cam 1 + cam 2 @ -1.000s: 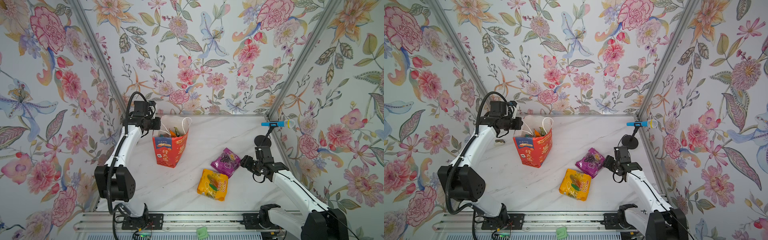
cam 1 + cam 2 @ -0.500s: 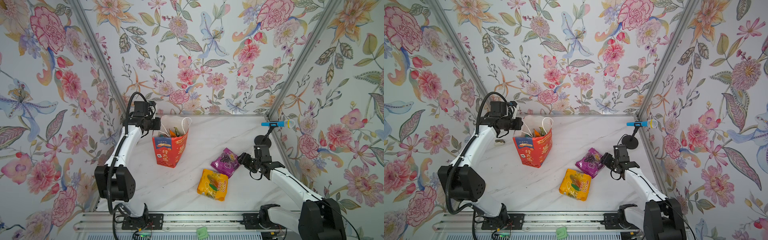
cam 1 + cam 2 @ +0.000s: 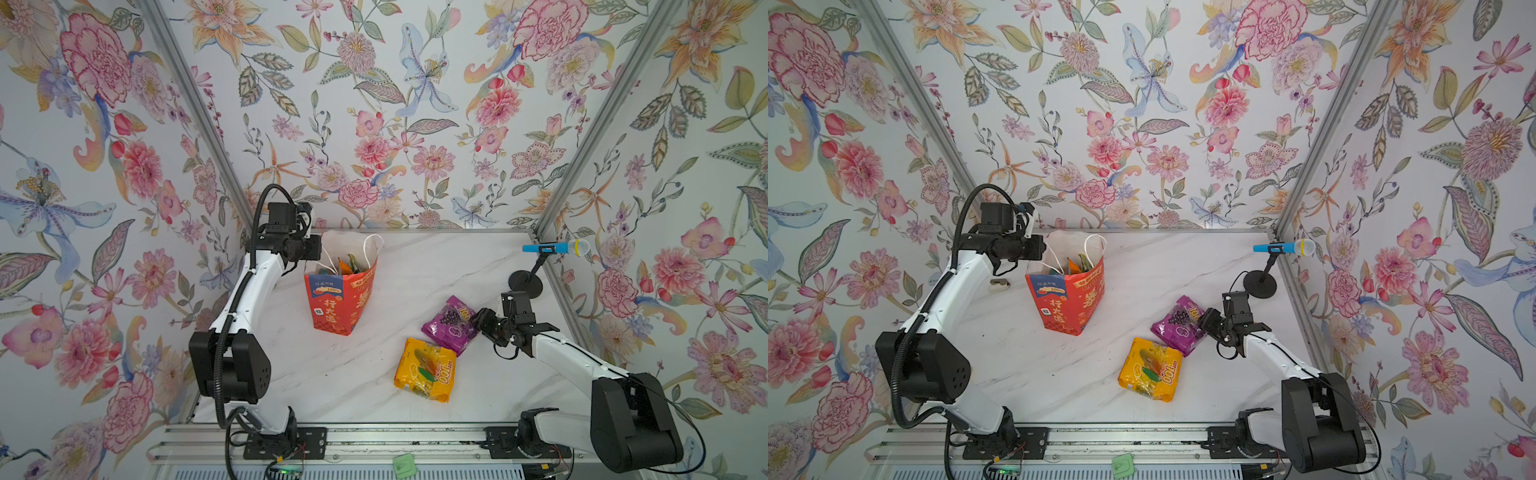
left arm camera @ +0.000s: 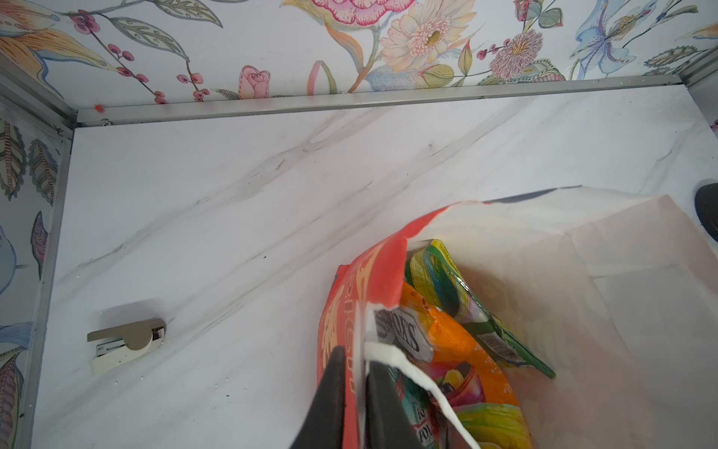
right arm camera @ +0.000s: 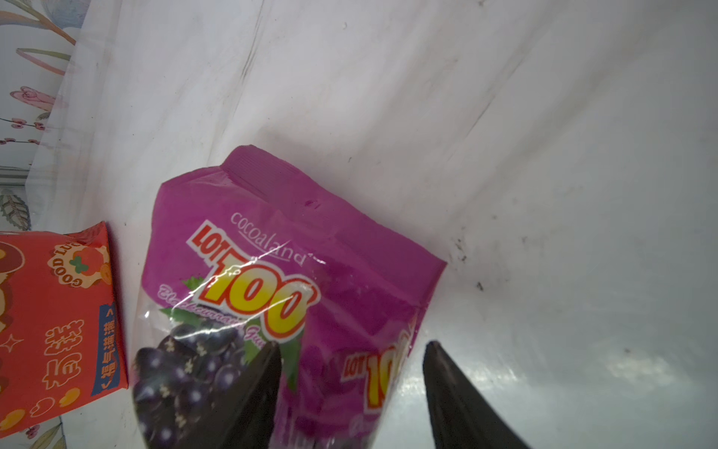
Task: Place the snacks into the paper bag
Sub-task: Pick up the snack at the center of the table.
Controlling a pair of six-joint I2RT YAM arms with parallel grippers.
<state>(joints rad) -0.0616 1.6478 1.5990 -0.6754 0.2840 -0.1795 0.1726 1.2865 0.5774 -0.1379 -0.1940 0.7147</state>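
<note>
Standing upright toward the back left of a white marble table [image 3: 332, 386], a red paper bag [image 3: 338, 305] has its mouth open. The left gripper [image 4: 355, 359] is pinched shut on the bag's rim, with one finger outside the red wall and the other inside. The left wrist view looks into the bag and shows an orange packet [image 4: 447, 334], with a green packet [image 4: 439, 272] behind it. Below them is a multicoloured packet, partly hidden.

In both top views, two more packets lie flat on the table, off to the bag's right and nearer the front. One is a purple packet [image 3: 451, 326]. The other is a yellow packet [image 3: 426, 370], closer to the front edge, and their corners meet.

The right gripper [image 5: 351, 346] sits low at the purple packet's right side with its jaws apart. One finger is over the printed face. The other is over bare table just off the packet's edge. It is not clear whether either finger touches the packet.

A small stapler [image 4: 124, 344] lies left of the bag. A toy microphone [image 3: 555, 248] stands at the back right.
</note>
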